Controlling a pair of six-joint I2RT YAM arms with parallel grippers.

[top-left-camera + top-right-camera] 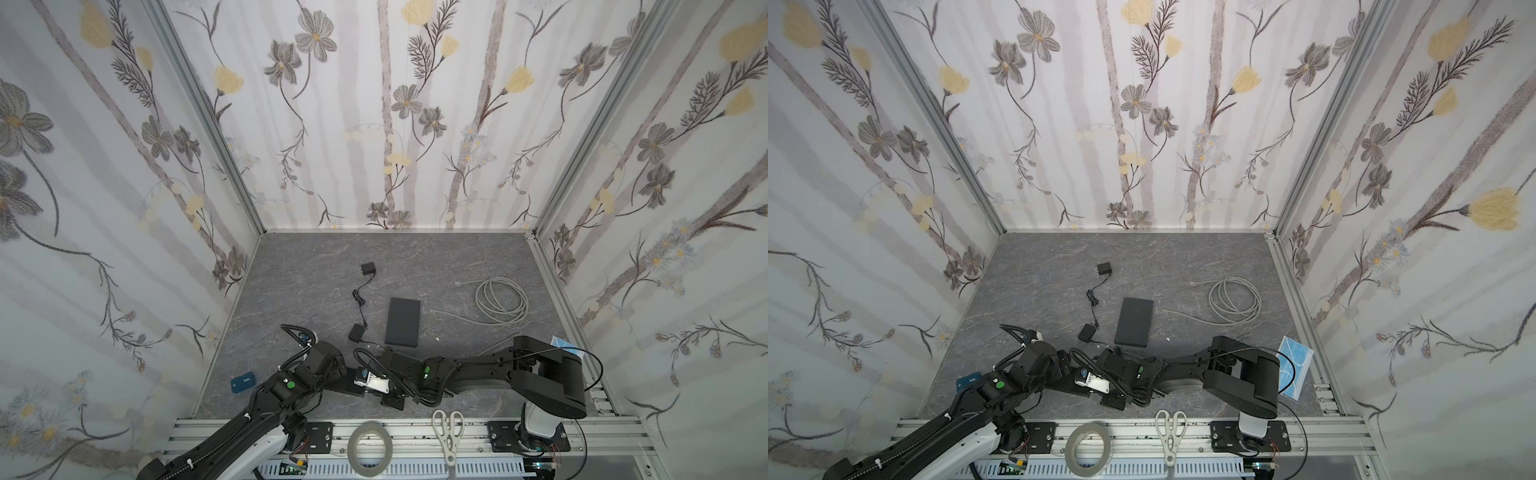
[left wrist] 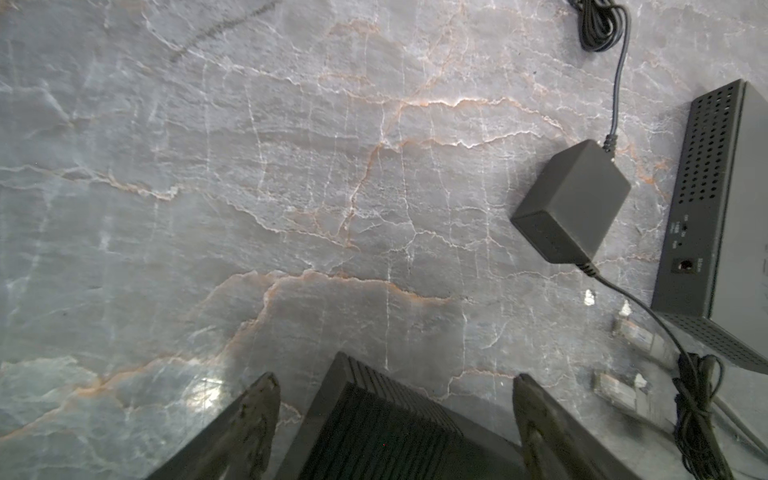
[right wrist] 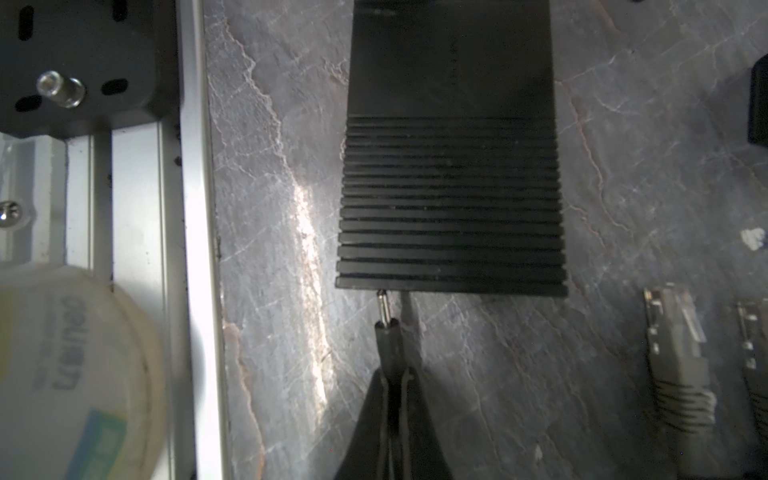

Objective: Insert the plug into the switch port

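- Plug (image 3: 385,322) and everything else here sit on a grey veined table (image 1: 457,257) boxed in by flowered walls.
- Right arm (image 1: 552,374) reaches from the near right corner leftward across the near middle. The left arm (image 1: 249,419) comes in from the near left.
- Flat black box with a perforated side (image 1: 402,322) lies at mid-table. The left wrist view shows a round socket (image 2: 683,266) on that side.
- Grey cable coil (image 1: 500,301) rests to the right of it, well apart.
- Ribbed black box (image 3: 451,199) lies near the front edge, between the two hands.
- Left hand (image 2: 395,378) is released. Its fingers (image 2: 253,419) straddle the ribbed black box, with bare table showing on both sides.
- Tape roll (image 1: 370,449) and scissors (image 1: 448,432) lie on the near rail.
- Black adapter block (image 1: 356,333) sits just left of the perforated box, and a smaller wall adapter (image 1: 368,268) lies farther back.
- Two grey network connectors (image 3: 673,332) lie beside the ribbed box, on its far side.
- Right hand (image 3: 392,382) is clenched on the plug's black sleeve. The plug is low over the table, near-centre, and its metal tip meets the end edge of the ribbed box — whether it enters any opening cannot be told.
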